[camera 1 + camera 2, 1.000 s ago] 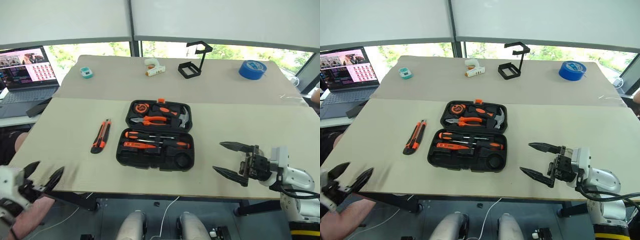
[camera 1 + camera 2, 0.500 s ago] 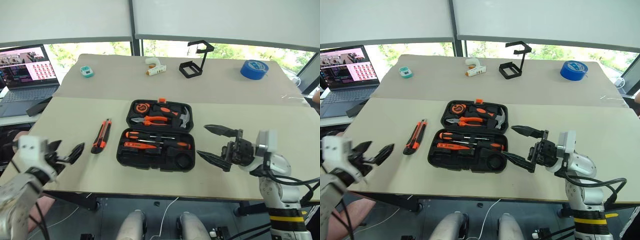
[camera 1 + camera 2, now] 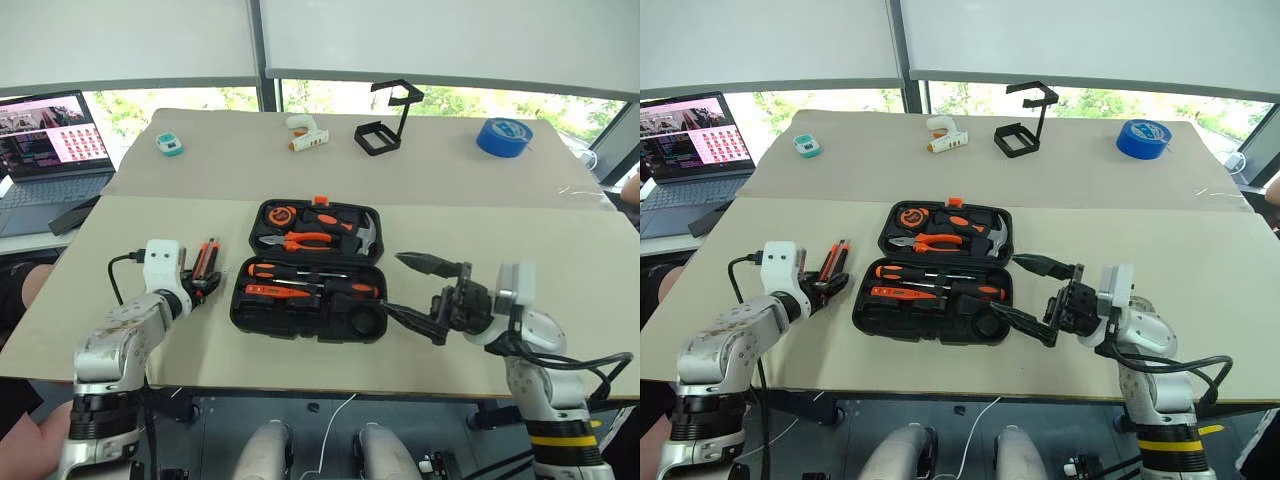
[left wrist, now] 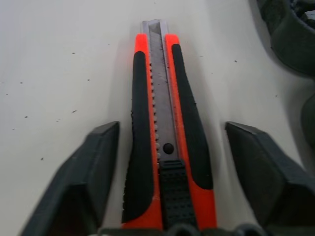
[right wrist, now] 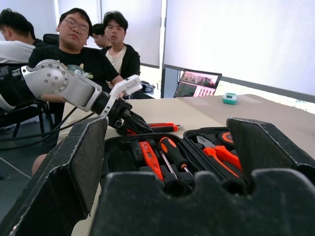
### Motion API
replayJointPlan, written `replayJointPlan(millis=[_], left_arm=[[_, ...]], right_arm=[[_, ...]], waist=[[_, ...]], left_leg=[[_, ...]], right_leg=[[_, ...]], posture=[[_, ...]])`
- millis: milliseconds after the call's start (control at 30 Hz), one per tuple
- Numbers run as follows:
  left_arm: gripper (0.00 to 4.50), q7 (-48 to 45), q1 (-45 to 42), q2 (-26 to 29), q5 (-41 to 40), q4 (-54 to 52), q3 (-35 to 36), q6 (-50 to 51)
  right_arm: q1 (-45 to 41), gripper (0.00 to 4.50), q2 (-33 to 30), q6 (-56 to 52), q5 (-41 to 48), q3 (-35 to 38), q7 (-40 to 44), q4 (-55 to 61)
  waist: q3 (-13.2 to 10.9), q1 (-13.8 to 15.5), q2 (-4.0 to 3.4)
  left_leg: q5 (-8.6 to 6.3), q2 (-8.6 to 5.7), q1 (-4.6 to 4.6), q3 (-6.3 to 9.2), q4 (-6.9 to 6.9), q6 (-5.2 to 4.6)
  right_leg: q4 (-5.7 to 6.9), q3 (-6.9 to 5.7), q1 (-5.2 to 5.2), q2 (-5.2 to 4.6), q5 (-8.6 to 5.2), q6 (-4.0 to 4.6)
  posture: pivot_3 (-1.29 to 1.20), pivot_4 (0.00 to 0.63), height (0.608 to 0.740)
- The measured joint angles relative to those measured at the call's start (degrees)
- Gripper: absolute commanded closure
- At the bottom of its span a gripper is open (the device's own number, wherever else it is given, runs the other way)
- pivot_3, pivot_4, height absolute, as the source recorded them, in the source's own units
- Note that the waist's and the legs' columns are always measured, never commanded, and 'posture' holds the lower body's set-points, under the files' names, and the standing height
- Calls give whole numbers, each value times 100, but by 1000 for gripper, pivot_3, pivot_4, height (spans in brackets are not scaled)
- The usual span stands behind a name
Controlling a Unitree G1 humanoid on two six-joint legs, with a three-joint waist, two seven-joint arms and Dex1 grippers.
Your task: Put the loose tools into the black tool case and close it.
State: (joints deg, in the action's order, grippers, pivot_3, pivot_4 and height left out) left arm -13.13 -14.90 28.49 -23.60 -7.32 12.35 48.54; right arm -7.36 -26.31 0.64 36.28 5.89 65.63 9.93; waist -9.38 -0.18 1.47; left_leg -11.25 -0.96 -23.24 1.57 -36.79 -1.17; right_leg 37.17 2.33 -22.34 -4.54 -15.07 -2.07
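While the black tool case [image 3: 313, 271] lies open on the counter [image 3: 520, 240], the left arm reaches to the knife beside it and the right arm hovers at its near right corner. Nearest, the right claw [image 3: 418, 296] hovers just right of the case's near half, its two black fingers spread wide and empty, pointing toward the case; this pose likely readies it to steady or close the case. Just left of the case, the left claw [image 4: 170, 167] straddles the utility knife [image 4: 165, 123], a finger on each side with a gap to the handle, half-narrowed but not yet clamped, judged to be the approach to a grasp. The knife, the one loose tool left outside, lies flat beside the case, its long axis running near to far, blade end pointing away, slider end between the fingers. Inside the case, screwdrivers [image 3: 310, 280] lie crosswise, seated in their slots.
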Motion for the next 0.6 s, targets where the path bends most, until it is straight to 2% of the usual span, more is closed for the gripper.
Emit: replayJointPlan(millis=[33, 167, 300, 400, 500, 600], left_arm=[[2650, -89, 0, 18, 18, 38, -6, -63], [2725, -863, 191, 233, 75, 200, -32, -755], [2725, -3054, 477, 1081, -53, 300, 62, -2628], [2725, -4730, 501, 1883, -219, 217, 67, -3466], [2725, -5890, 395, 2276, -258, -62, -488, -3721], [2725, -6493, 46, 2336, 60, -217, -1377, -3860]], right_arm=[[7, 0, 0, 3, 0, 1, 0, 14], [44, 0, -23, 16, 0, 16, 7, 60], [87, 0, -224, 16, 3, 134, 71, 62], [131, 0, -470, 16, 5, 250, 228, 56], [194, 0, -746, 16, 6, 322, 473, -26], [293, 0, -963, 11, 6, 389, 674, -82]], waist=[[0, 6, 0], [-1, 10, 1], [-2, 5, 2], [-1, -1, -1], [-1, 35, -5], [-1, 70, -5]], left_leg=[[0, -1, 0, 0, 0, 0], [0, 0, -9, -1, 0, 0], [3, 5, -59, -10, 7, 5], [4, 4, -61, -16, 17, 3], [7, -1, -62, -20, 18, -5], [10, -3, -62, -25, 18, -10]], right_leg=[[-1, 0, 1, -2, 0, 0], [-6, -1, -8, -8, 0, 1], [-4, -2, -70, -54, 7, 15], [-10, 3, -74, -71, 7, 16], [-17, -1, -69, -80, 7, 15], [-16, -2, -66, -68, 8, 13]], posture=[[0, 150, 740], [0, 150, 740], [0, 150, 740], [0, 150, 740], [0, 150, 740], [0, 150, 740]])
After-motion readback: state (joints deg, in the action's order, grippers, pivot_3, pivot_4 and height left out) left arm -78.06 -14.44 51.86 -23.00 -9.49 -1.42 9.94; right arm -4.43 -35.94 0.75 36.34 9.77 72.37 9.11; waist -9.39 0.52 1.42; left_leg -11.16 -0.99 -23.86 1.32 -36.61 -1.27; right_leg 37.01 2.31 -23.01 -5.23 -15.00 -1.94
